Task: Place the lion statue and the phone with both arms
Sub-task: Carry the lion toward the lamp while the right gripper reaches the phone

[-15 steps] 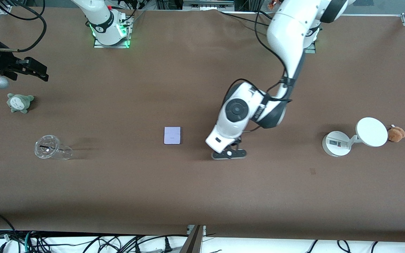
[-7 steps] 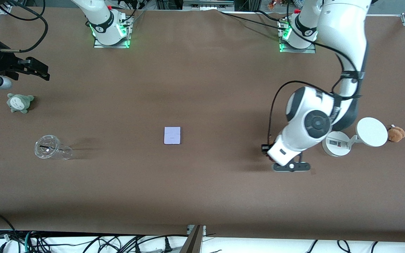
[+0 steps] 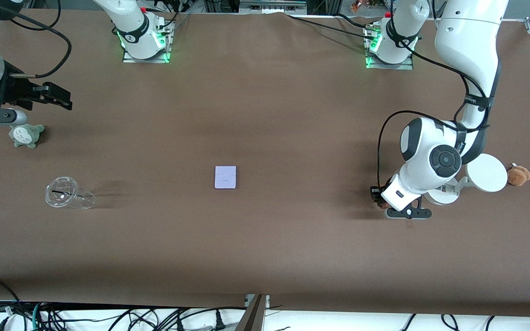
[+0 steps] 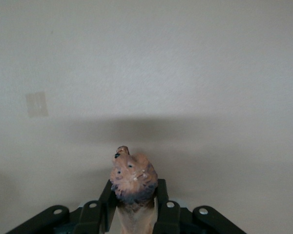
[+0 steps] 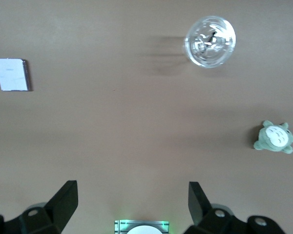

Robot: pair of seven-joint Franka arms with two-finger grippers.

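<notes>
The lion statue [image 4: 133,178] is a slim brown figurine with a darker mane. My left gripper [image 4: 134,202] is shut on it, with its head sticking out past the fingers. In the front view this gripper [image 3: 377,195] is low over the table beside the white stand's base, and a bit of the lion [image 3: 383,205] shows under it. The phone [image 3: 225,177], a flat pale lavender rectangle, lies alone at the table's middle and also shows in the right wrist view [image 5: 12,74]. My right gripper [image 3: 62,99] is open and empty at the right arm's end of the table [image 5: 132,204].
A white stand with a round disc [image 3: 486,172] and a brown plush toy [image 3: 519,175] are at the left arm's end. A grey-green plush [image 3: 25,134] and an upright clear cup are at the right arm's end. A small tape mark [image 3: 409,224] is near the left gripper.
My left arm has swung with the lion from beside the phone at the table's middle to the white stand at its own end. My right gripper has shifted slightly.
</notes>
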